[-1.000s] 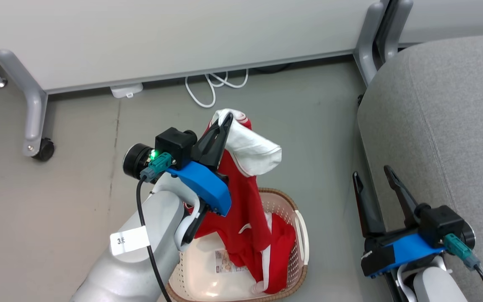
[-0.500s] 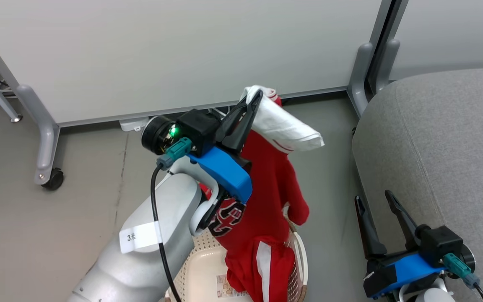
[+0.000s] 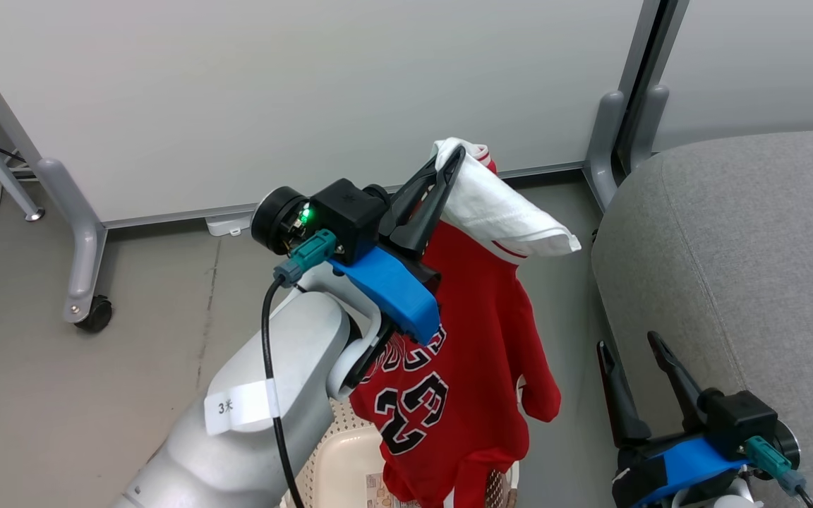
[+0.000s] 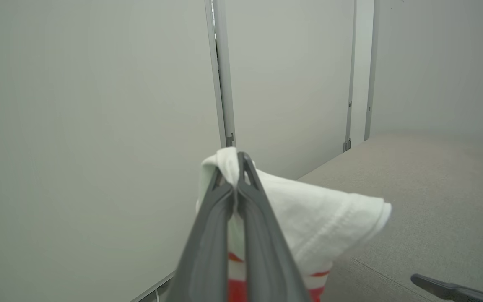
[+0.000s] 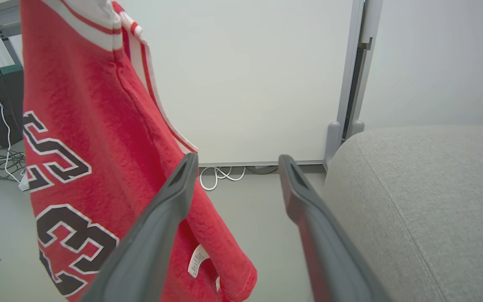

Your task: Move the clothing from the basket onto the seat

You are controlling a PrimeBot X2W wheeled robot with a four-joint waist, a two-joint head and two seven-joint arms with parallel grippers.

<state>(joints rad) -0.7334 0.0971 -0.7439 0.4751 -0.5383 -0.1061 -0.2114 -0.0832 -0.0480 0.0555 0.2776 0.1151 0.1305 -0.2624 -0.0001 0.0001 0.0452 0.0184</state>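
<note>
My left gripper [image 3: 451,156] is shut on the white shoulder of the red number 23 jersey [image 3: 463,367] and holds it high in the air. The jersey [image 5: 99,167] hangs down over the cream basket [image 3: 339,469], of which a small part peeks out at the bottom edge. In the left wrist view the closed fingertips [image 4: 241,161] pinch the white cloth [image 4: 321,222]. The grey seat [image 3: 752,268] lies to the right. My right gripper [image 3: 627,344] stands open low beside the seat's edge, holding nothing.
A white partition wall [image 3: 293,92] stands behind, on grey legs with a castor [image 3: 92,314]. A second partition leg [image 3: 607,141] stands by the seat's corner. White cables [image 5: 218,176] lie on the floor under the partition.
The left arm has lifted the jersey up and to the right, out of the basket, so that the number 23 hangs free. The head camera has tilted upward. The right gripper stays open.
</note>
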